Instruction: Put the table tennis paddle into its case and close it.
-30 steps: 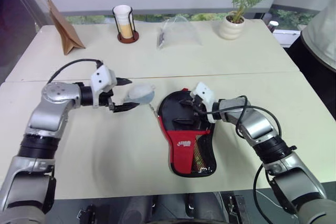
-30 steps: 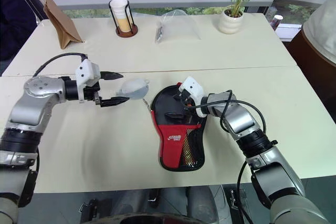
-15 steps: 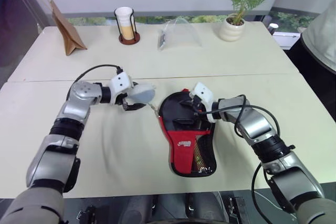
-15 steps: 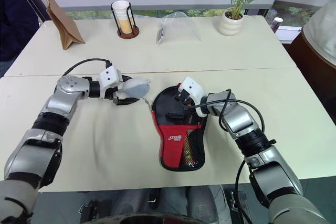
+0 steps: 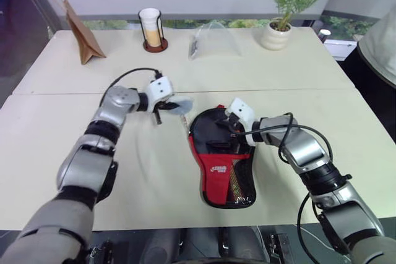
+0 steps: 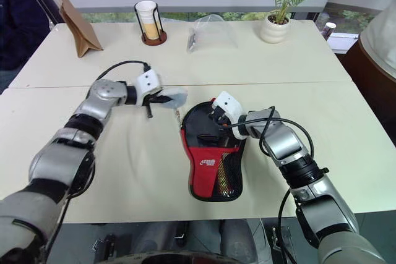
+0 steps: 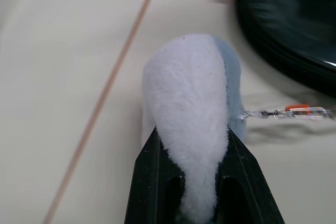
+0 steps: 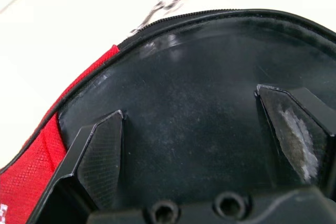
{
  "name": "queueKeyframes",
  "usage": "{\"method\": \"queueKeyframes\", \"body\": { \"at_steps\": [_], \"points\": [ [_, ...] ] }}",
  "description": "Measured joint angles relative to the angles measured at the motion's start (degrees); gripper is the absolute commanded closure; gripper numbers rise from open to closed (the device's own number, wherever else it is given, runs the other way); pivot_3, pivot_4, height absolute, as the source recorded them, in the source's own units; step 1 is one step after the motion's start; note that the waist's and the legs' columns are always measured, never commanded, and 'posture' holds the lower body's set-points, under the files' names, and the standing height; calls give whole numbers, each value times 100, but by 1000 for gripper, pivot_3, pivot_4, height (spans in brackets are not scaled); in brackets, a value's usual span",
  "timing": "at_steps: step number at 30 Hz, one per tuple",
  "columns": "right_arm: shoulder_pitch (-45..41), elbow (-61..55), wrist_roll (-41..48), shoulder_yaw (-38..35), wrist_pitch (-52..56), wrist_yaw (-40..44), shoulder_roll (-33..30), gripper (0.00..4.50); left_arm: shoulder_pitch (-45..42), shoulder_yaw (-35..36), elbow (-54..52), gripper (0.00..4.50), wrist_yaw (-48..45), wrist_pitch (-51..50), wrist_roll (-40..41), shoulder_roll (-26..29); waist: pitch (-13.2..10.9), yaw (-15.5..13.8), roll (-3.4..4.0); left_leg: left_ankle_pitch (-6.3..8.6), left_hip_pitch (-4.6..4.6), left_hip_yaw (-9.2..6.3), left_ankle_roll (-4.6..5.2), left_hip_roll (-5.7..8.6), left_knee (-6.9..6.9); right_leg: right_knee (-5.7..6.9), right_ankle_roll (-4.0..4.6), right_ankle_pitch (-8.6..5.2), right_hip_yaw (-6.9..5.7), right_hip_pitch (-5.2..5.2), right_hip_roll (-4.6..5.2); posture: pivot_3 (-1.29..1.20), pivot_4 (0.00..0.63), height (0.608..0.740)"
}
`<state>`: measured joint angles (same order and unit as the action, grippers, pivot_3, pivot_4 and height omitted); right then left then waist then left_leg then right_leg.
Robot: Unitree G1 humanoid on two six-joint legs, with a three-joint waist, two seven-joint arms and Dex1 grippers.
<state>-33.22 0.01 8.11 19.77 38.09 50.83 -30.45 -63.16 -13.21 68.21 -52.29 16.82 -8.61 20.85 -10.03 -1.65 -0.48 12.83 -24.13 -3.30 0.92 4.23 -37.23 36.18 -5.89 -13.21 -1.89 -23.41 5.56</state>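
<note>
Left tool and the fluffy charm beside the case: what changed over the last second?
The left tool came in toward the case and closed: a second ago it stood open beside the pale blue-white fluffy charm, now it is shut on it. The charm hangs by a small chain from the flat black and red fabric case. The case has not moved, and the right tool stays open over its black top.
</note>
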Motion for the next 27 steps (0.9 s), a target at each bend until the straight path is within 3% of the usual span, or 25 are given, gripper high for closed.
{"method": "queueKeyframes", "body": {
  "at_steps": [4,12,21,27],
  "points": [
    [12,-257,-12,21,421,-103,20,0,-635,-148,717,4489,1057,46,-473,-659,1,4,-3,2,-1,1,3,-1,3,1,-10,-6,0,-2,0,0,150,734],
    [222,-873,-95,34,1092,-420,47,0,-1262,119,1127,4489,2104,-103,-686,-1546,1,-11,-5,4,-3,1,6,0,4,-2,-15,-8,-1,-1,0,0,150,734],
    [618,-1786,-87,51,1791,-864,198,0,-1452,1067,1235,4489,1887,-419,-185,-2623,1,-9,-6,4,-4,0,6,-1,7,-5,-18,-10,-2,-3,1,0,150,734],
    [848,-2271,-53,44,2207,-1192,298,0,-1453,1512,1236,4489,1457,-695,86,-3018,2,-54,-6,5,-5,1,6,1,6,-8,-18,-11,-3,-1,2,0,150,734]
  ]
}}
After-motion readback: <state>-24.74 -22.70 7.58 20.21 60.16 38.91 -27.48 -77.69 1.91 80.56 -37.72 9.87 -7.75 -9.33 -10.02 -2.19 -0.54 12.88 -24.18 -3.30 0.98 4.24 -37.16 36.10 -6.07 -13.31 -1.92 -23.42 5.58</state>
